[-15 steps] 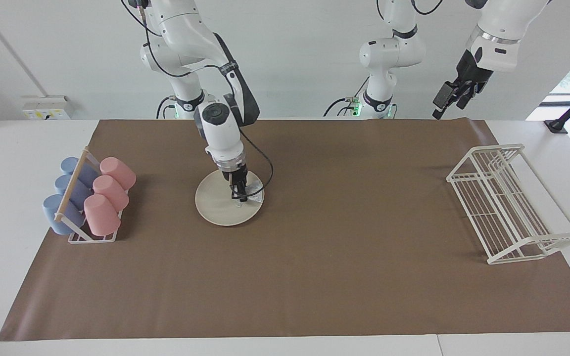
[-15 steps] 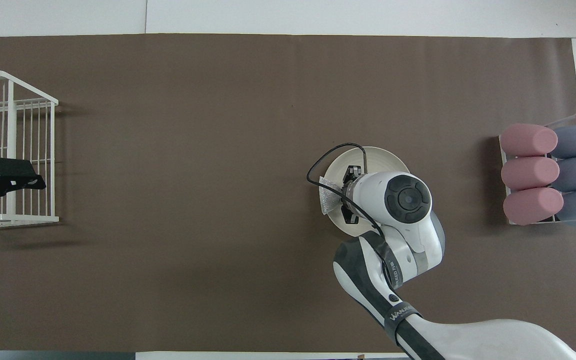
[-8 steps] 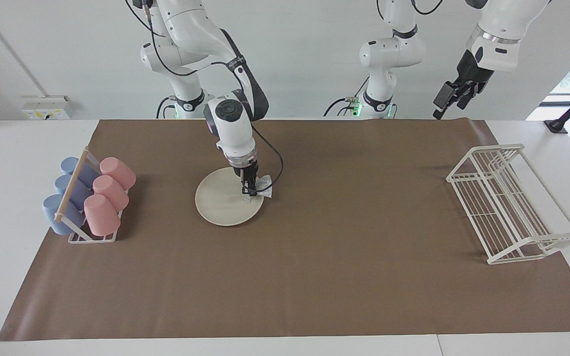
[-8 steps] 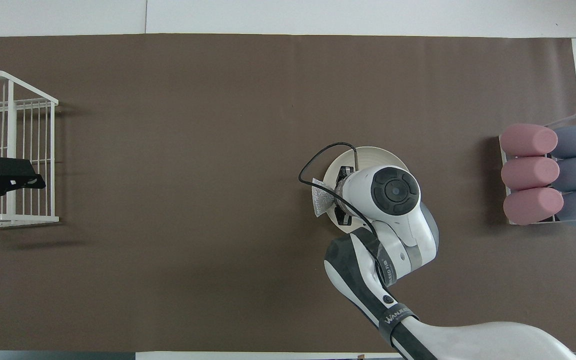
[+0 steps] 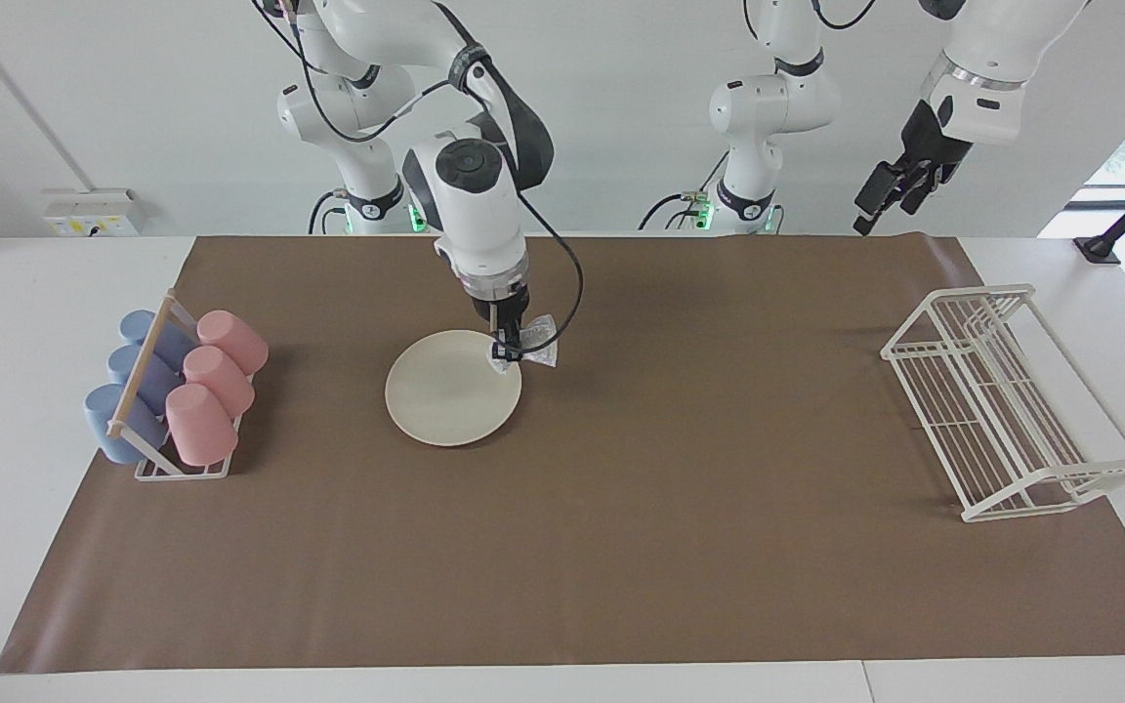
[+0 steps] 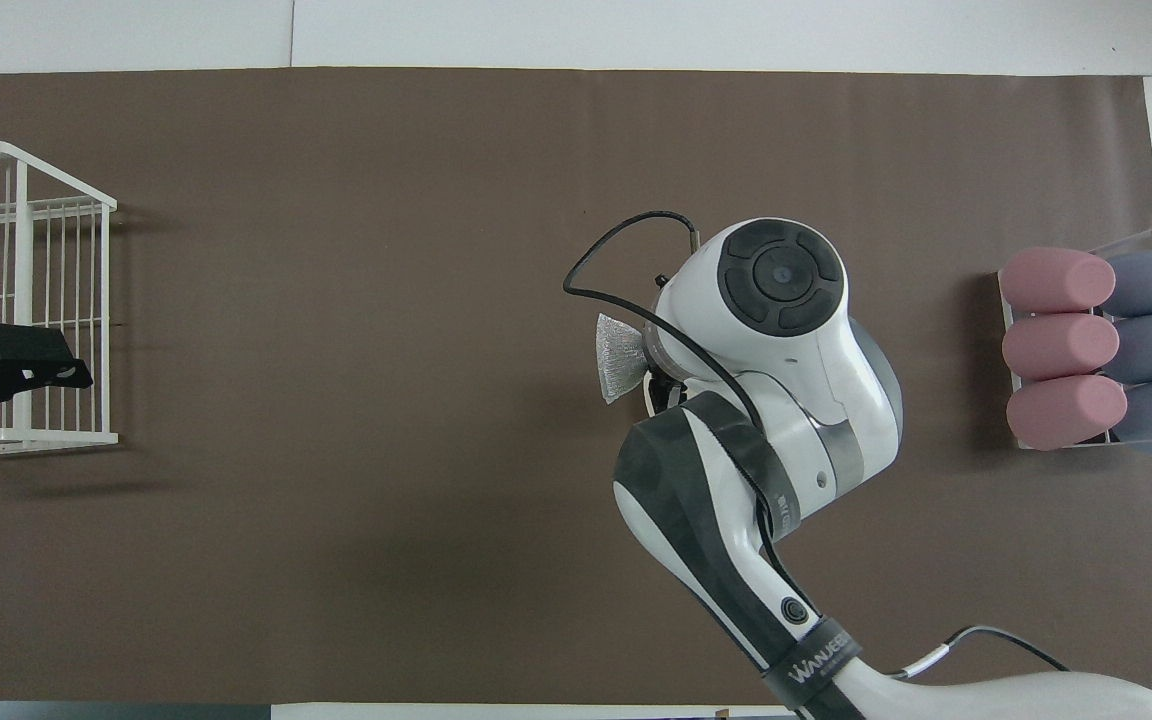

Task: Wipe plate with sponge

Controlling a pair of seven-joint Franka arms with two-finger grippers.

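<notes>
The cream-white plate [image 5: 445, 391] lies flat on the brown mat, in front of the right arm. My right gripper [image 5: 507, 350] hangs in the air over the plate's rim on the side toward the left arm's end. It is shut on the silvery mesh sponge [image 5: 536, 345], which dangles clear of the plate. In the overhead view the sponge [image 6: 619, 357] sticks out beside the right arm's wrist, and the arm hides the plate. My left gripper [image 5: 867, 213] waits, open and holding nothing, high over the wire rack at the left arm's end.
A white wire rack [image 5: 1002, 400] stands at the left arm's end of the mat. A holder of pink and blue cups [image 5: 177, 386] lying on their sides stands at the right arm's end. A black cable loops from the right wrist.
My right gripper has lifted the sponge off the plate and drifted toward the rim at the left arm's side. The plate's face now shows uncovered. The left arm has not moved.
</notes>
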